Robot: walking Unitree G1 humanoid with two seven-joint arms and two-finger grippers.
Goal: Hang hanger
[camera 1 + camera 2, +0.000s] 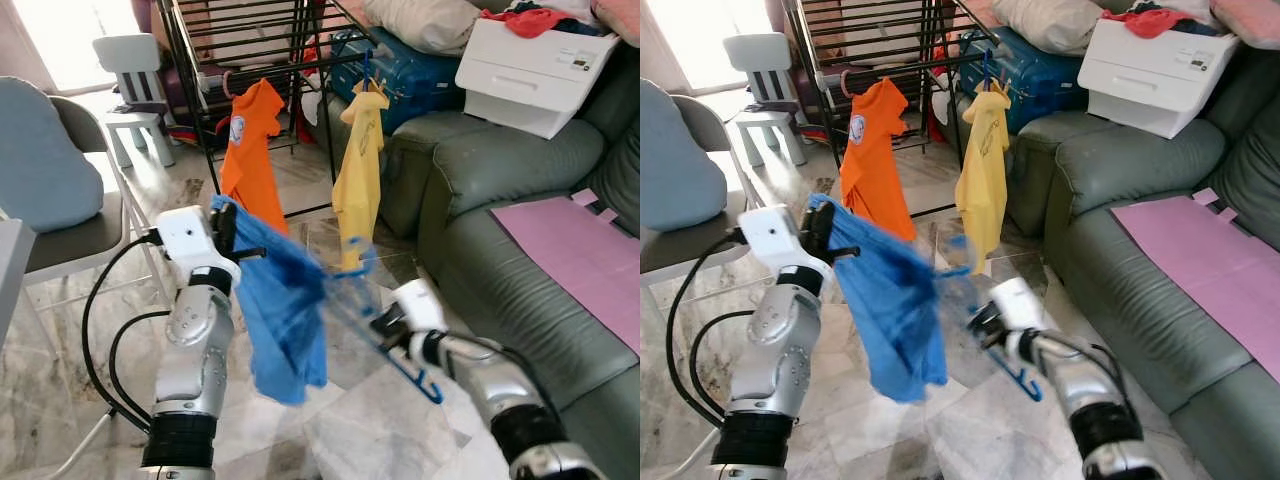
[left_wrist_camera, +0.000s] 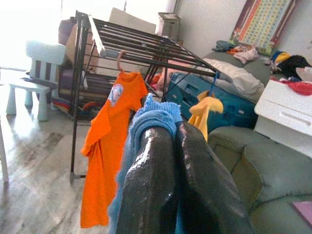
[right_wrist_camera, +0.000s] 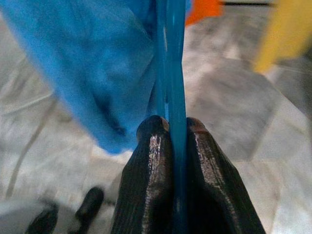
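Note:
A blue shirt (image 1: pixel 285 310) hangs between my two arms over the tiled floor. My left gripper (image 1: pixel 226 228) is shut on the shirt's upper edge, and its fingers (image 2: pixel 151 165) pinch bunched blue cloth (image 2: pixel 156 117). My right gripper (image 1: pixel 385 325) is shut on a blue plastic hanger (image 1: pixel 405 365), one shoulder end of which points down toward the floor. The hanger bar (image 3: pixel 170 73) runs up from between the right fingertips into the shirt. Beyond stands a black drying rack (image 1: pixel 250 30) with an orange shirt (image 1: pixel 250 150) and a yellow shirt (image 1: pixel 360 165) hanging from it.
A green sofa (image 1: pixel 500 200) with a purple cloth (image 1: pixel 575 250) runs along the right. A white box (image 1: pixel 535 70) and a blue suitcase (image 1: pixel 410 70) sit behind it. A grey chair (image 1: pixel 70 230) and a white child's chair (image 1: pixel 135 95) stand at the left.

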